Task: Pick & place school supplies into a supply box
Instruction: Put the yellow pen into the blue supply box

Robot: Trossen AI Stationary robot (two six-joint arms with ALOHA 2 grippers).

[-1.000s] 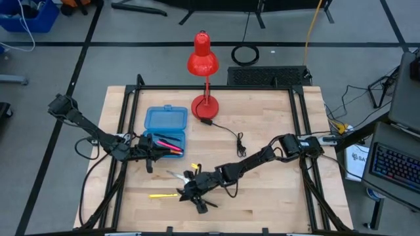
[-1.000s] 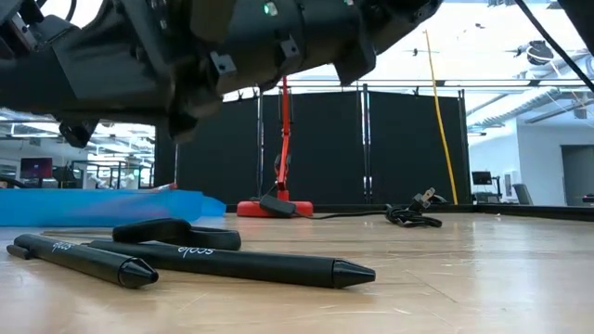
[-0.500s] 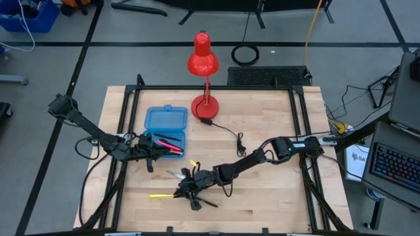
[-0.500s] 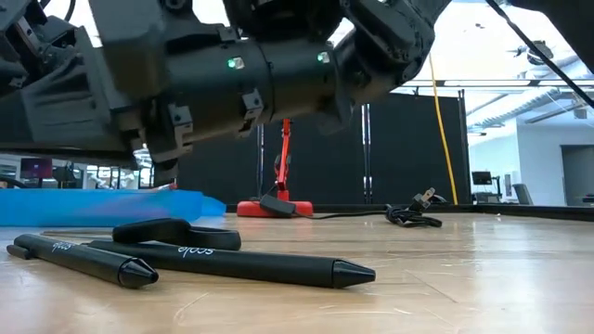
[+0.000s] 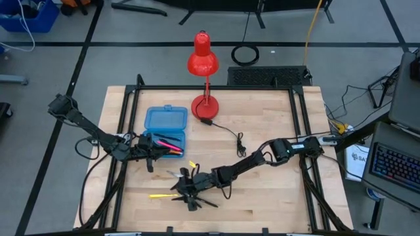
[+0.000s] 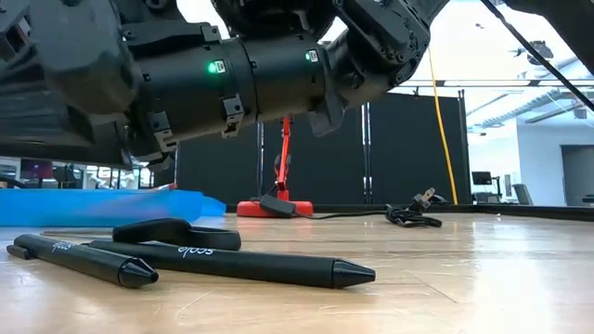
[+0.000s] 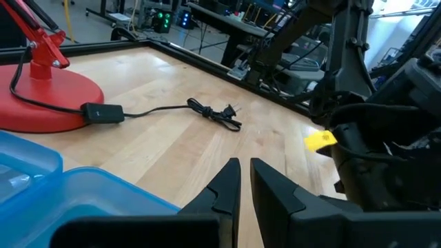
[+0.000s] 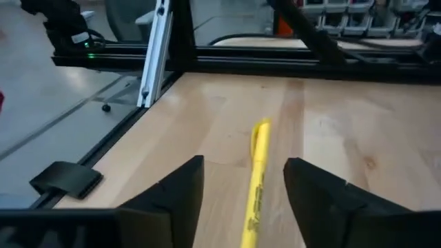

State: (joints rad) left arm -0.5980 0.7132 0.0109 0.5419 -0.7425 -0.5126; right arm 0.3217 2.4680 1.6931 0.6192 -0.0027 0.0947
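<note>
A yellow pencil (image 8: 256, 180) lies flat on the wooden table near its front edge and also shows as a yellow pencil (image 5: 161, 195) from above. My right gripper (image 8: 242, 184) is open, one finger on each side of it, touching nothing. Two black pens (image 6: 232, 264) and black-handled scissors (image 5: 176, 174) lie beside it. The blue supply box (image 5: 167, 141) stands open at the left with pink and orange pencils inside. My left gripper (image 7: 245, 183) hovers shut at the box's near edge, holding nothing.
A red desk lamp (image 5: 203, 62) stands at the table's far middle. Its black cord (image 5: 233, 139) runs toward the centre. The box's lid (image 5: 165, 119) lies open on the far side. A black frame rail (image 8: 155, 52) borders the table. Bare wood lies at the right.
My right gripper has moved a little toward the table's left edge, up to the yellow pencil, and has opened. The pens and scissors lie where they were.
</note>
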